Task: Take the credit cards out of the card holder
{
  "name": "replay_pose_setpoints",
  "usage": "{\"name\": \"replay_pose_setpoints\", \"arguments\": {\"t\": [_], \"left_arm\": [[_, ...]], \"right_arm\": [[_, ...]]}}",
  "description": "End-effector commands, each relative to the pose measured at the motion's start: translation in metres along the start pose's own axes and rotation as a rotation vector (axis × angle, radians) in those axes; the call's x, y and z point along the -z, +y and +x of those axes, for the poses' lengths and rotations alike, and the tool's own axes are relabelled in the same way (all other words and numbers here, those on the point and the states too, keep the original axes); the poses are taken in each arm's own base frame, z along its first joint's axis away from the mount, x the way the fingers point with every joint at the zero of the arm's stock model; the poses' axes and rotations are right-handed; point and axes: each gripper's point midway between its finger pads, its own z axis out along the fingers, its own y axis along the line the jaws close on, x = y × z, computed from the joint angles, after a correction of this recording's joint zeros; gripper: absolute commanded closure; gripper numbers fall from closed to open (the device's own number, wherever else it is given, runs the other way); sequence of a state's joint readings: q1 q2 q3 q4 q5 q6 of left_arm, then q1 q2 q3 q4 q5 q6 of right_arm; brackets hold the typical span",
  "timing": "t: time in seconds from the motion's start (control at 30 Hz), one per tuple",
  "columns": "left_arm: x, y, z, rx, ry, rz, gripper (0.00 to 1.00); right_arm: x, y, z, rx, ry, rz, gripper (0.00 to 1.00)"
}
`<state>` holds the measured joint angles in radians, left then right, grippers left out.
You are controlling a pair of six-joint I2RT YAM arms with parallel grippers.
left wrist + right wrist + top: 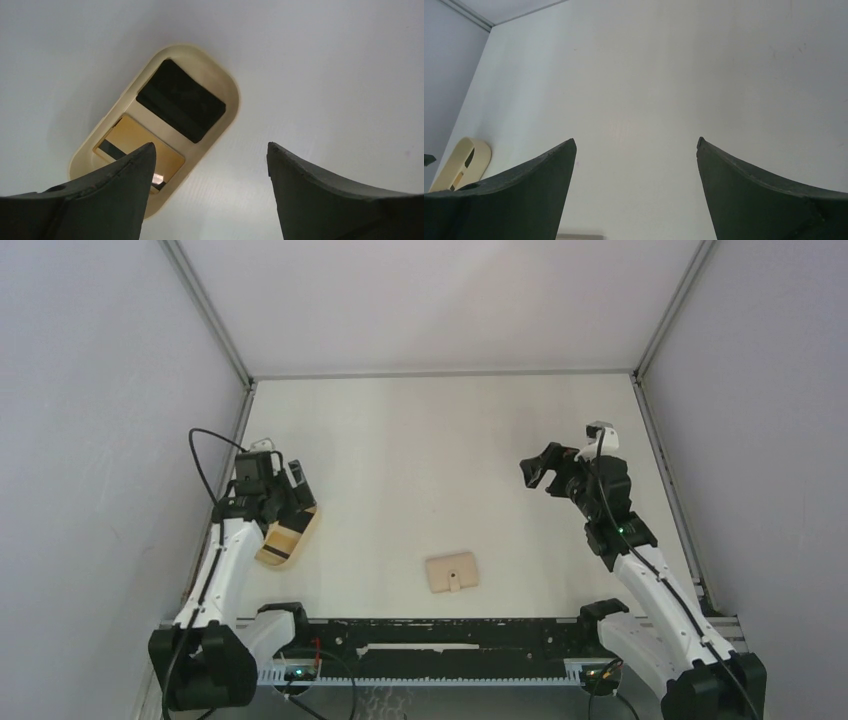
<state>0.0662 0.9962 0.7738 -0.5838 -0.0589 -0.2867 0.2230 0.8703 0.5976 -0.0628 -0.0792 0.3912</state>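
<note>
**Both cards in the tray, card holder folded shut on the table**

The card holder lies flat with its long axis running roughly left to right, slightly askew. Its short closing tab points toward the arm bases, with the snap at the middle of that near edge. It is beige-tan, rectangular and folded shut, and nothing touches it.

The credit cards are not in it. They lie in an oval tan tray, which sits well to the left of the card holder and a little farther from the bases. The tray's long axis slants from near-left to far-right. In the left wrist view the black card and the tan-brown card rest side by side, each lying across the tray's length. The tan-brown card has a dark stripe along its outer long edge, and one corner is hidden behind a finger.

The left gripper hangs over the tray's far end, pointing downward. Its jaws are spread wide and hold nothing.

The right gripper is raised to the right of the card holder and farther from the bases, well apart from it. Its forearm is lifted and its fingers point left. Its jaws are also parted and hold nothing
</note>
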Motion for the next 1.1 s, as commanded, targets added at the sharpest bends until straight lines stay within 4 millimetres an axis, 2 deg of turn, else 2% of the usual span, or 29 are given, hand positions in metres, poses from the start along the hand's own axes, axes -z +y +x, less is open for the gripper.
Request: {"name": "replay_pose_setpoints", "arguments": {"t": [0.0, 0.2, 0.27, 0.4, 0.47, 0.6, 0.83, 1.07], "left_arm": [[-0.001, 0.007, -0.012, -0.052, 0.011, -0.033, 0.17], [-0.023, 0.009, 0.002, -0.08, 0.108, -0.047, 0.2], [-0.029, 0.007, -0.003, -0.073, 0.112, -0.051, 0.21], [-0.042, 0.008, -0.019, -0.094, 0.133, -0.092, 0.31], [-0.051, 0.005, -0.018, -0.095, 0.156, -0.08, 0.37], [-0.059, -0.005, -0.016, -0.127, 0.175, -0.056, 0.38], [-0.064, -0.028, 0.012, -0.244, 0.246, -0.002, 0.39], [-0.077, -0.018, 0.021, -0.273, 0.296, -0.068, 0.48]], "right_arm": [[0.009, 0.007, -0.021, 0.023, -0.061, -0.018, 0.0], [0.012, 0.003, -0.023, 0.019, -0.072, 0.002, 0.0], [0.014, 0.002, -0.024, 0.013, -0.078, 0.009, 0.0], [0.014, 0.007, -0.023, -0.005, -0.079, -0.017, 0.0], [0.017, 0.008, -0.024, -0.008, -0.084, -0.02, 0.0], [0.025, 0.003, -0.026, 0.005, -0.103, 0.008, 0.01], [0.033, 0.0, -0.023, 0.021, -0.111, 0.028, 0.0], [0.035, 0.0, -0.02, 0.019, -0.126, 0.031, 0.0]]}}
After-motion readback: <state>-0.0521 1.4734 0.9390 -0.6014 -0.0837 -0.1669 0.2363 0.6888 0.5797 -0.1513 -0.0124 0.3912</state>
